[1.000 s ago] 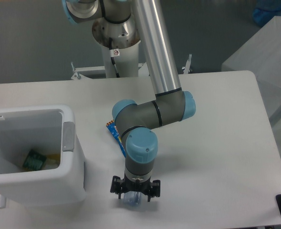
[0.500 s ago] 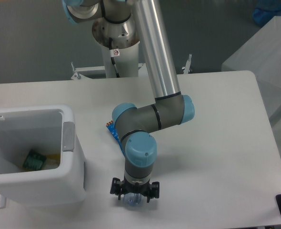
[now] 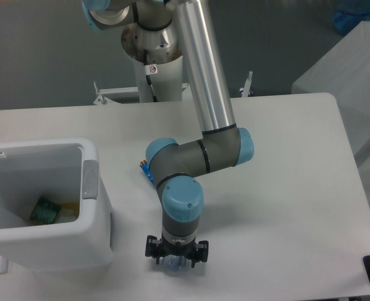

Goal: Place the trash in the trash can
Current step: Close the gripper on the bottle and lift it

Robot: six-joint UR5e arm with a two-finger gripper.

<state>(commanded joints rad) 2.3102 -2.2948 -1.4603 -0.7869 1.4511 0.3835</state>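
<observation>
White tabletop, grey floor behind. Gripper [image 3: 175, 258] points straight down near the front edge, its jaws either side of the crushed clear bottle [image 3: 174, 264]; can't tell if they've closed on it. Vertical approach suits a top grab of a low flat item. Blue snack wrapper [image 3: 147, 171] lies mostly hidden behind the wrist, print unreadable. White trash can [image 3: 91, 235] sits left, open top up, a green item [image 3: 45, 210] inside. Foil piece not seen. Small sticker on the arm base [image 3: 152, 69], illegible.

A white table [image 3: 285, 188] stands beside translucent plastic boxes [image 3: 354, 75] at right.
</observation>
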